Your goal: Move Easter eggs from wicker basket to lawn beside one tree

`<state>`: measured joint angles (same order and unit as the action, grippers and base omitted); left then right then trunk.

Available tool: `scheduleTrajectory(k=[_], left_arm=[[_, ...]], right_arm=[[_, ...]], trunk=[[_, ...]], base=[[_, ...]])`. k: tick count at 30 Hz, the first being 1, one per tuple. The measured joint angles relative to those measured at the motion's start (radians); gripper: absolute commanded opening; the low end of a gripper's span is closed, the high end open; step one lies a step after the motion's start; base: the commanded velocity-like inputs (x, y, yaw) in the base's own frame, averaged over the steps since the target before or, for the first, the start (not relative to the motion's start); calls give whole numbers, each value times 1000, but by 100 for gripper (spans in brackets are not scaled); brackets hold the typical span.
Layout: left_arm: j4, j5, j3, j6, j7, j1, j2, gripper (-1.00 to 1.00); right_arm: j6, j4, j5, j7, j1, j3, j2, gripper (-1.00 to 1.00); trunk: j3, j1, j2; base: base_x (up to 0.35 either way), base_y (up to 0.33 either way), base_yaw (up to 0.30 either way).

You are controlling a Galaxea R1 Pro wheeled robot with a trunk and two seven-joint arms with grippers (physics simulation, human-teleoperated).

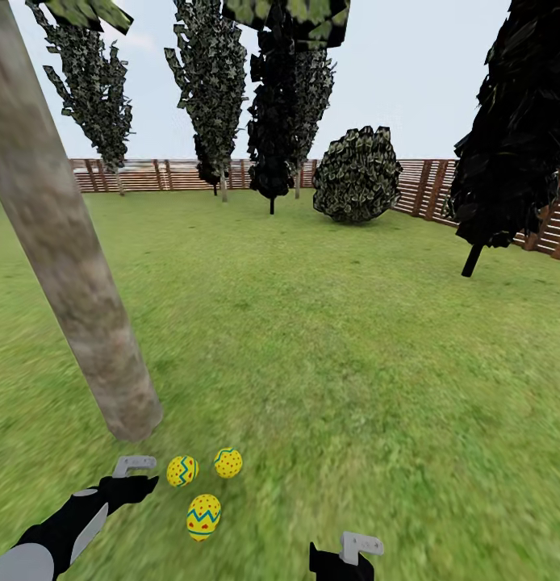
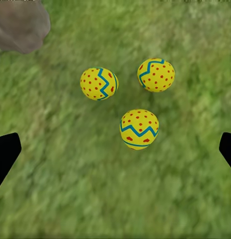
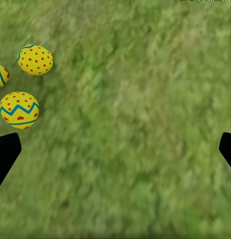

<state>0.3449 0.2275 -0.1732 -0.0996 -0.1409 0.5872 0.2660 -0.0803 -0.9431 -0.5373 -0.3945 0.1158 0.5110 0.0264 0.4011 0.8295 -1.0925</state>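
Just beside the foot of the tree (image 1: 110, 379), three eggs lay on the lawn (image 1: 328, 347) in a loose triangle, apart from one another. In the head view the first egg (image 1: 182, 470) lay nearest the trunk, the second egg (image 1: 227, 462) just beside it on the side away from the trunk, and the third egg (image 1: 203, 516) closest to the robot.

The left tool (image 1: 135, 468) hung just beside the first egg, on the side toward the trunk, touching none of the eggs. In the left wrist view its two dark fingertips (image 2: 5, 154) stood at opposite edges of the picture, spread wide, with all three eggs (image 2: 139, 129) lying on the grass between and beyond them; nothing was gripped. The base of the trunk (image 2: 20, 25) showed in that view's corner.

The right tool (image 1: 353, 553) hung low over bare grass, well apart from the eggs on the side away from the tree. In the right wrist view its fingertips (image 3: 5, 154) were likewise spread wide and held nothing; the eggs (image 3: 19, 109) lay off to one side of it, outside the span of the fingers.

A slatted fence (image 1: 151, 173), dark narrow trees (image 1: 272, 121) and a round bush (image 1: 357, 173) stood at the lawn's far edge.
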Motion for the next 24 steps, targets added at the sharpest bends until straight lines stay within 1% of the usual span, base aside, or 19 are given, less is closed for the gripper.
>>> scheduleTrajectory(k=[5,9,24], left_arm=[[0,0,0,0,0,0,0,100],[0,0,0,2,0,0,0,100],[-2,-2,0,20,0,0,0,100]], right_arm=[[0,0,0,0,0,0,0,100],[1,0,-1,1,0,-2,-1,100],[3,0,-2,2,0,-6,-1,100]], trunk=[[-16,-19,35],[-30,-35,63],[-91,-92,168]], base=[[0,0,-1],[0,0,-94],[0,0,-195]])
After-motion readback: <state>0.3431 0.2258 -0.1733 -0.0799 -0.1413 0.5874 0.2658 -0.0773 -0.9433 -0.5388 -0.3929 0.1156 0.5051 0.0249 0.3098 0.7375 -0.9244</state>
